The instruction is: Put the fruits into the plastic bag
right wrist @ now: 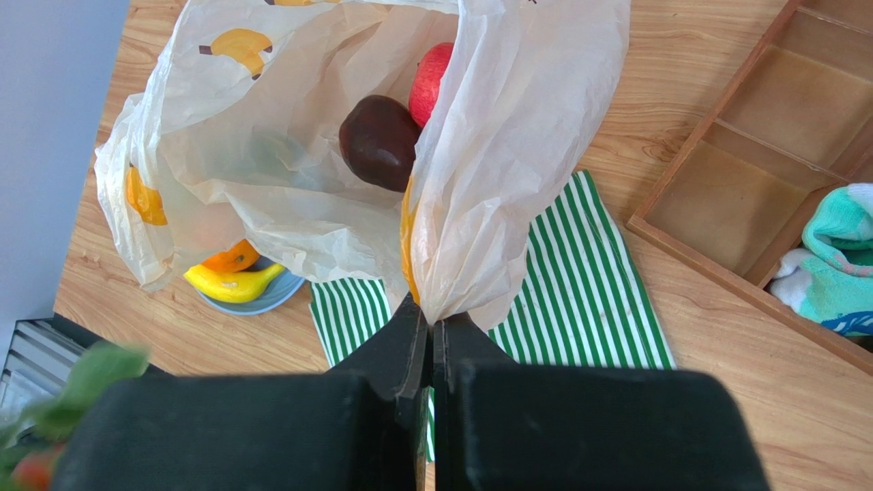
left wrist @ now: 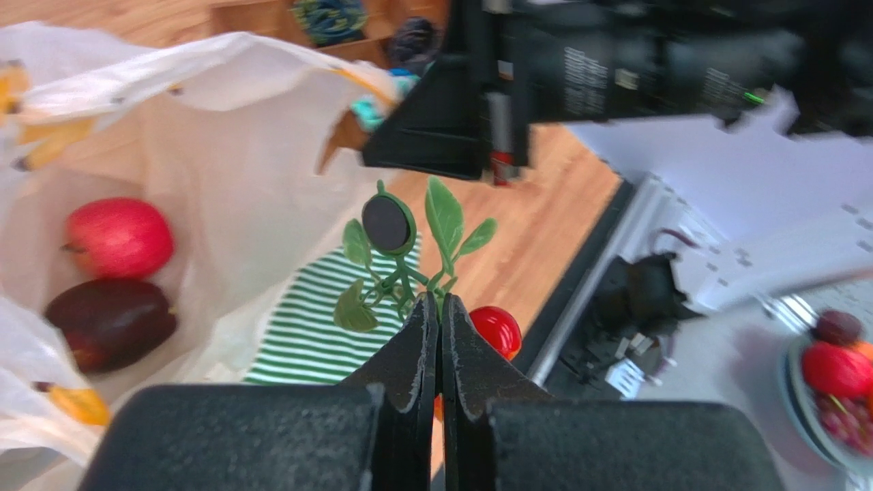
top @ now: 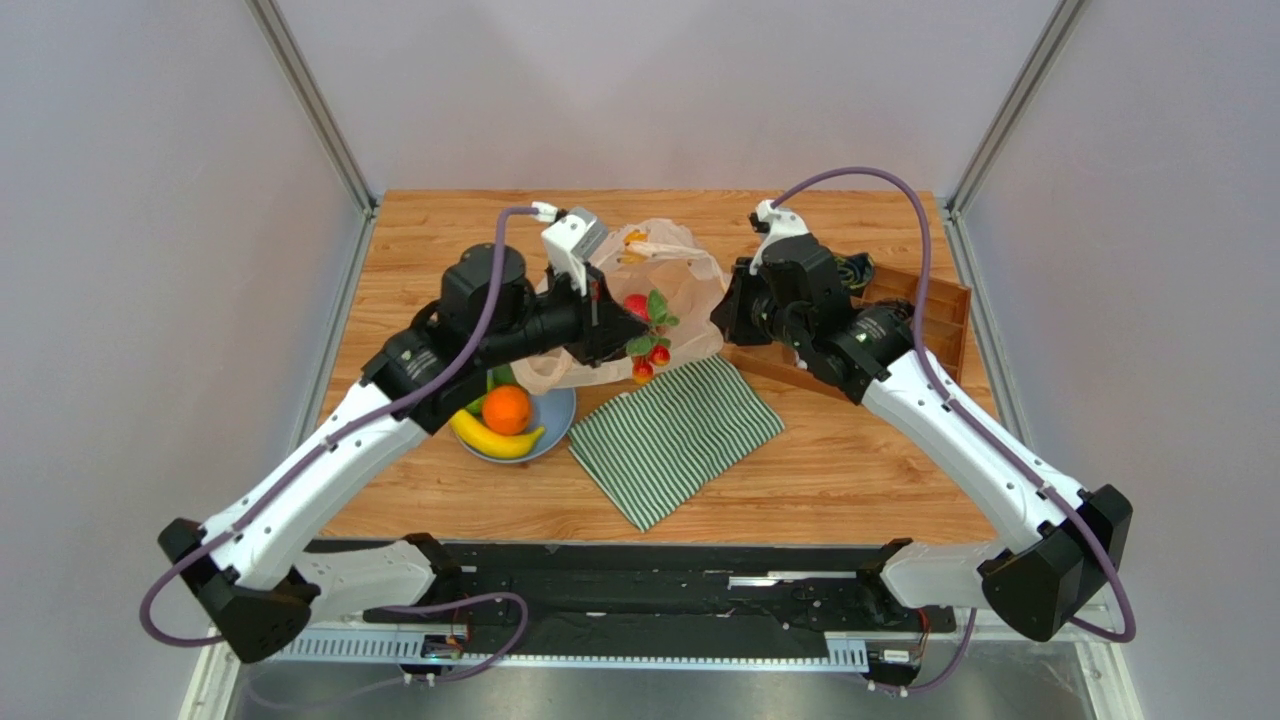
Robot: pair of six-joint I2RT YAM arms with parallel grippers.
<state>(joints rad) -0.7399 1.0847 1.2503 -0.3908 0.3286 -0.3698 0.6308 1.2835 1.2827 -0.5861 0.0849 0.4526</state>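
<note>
Left gripper: I had the fingers clenched on the thin stem of the berry sprig. Its leaves stood just beyond the tips and one red berry hung just right of them.
Right gripper: I had it clamped on a gathered fold of the plastic bag. The film rose straight from the tips and the mouth was propped open.
Bag, from the left fingers: the opening lay beyond and to the left, near but not under the sprig.
Fruit inside: the red apple and the dark fruit lay touching, well beyond the right fingertips.
Fruit outside: the banana and the orange sat on the plate, left of the right fingers and partly under the sagging film.
Handling, sprig: I judged it light and springy. A low pinch on the stem suited it, since squeezing the berries might snap them off.
Handling, bag: I judged the film thin, limp and slippery, likely to collapse if let go. The doubled rim or a handle loop offered the surest hold.
Handling, orange: firm and round, so apt to roll. I would span its middle.
</note>
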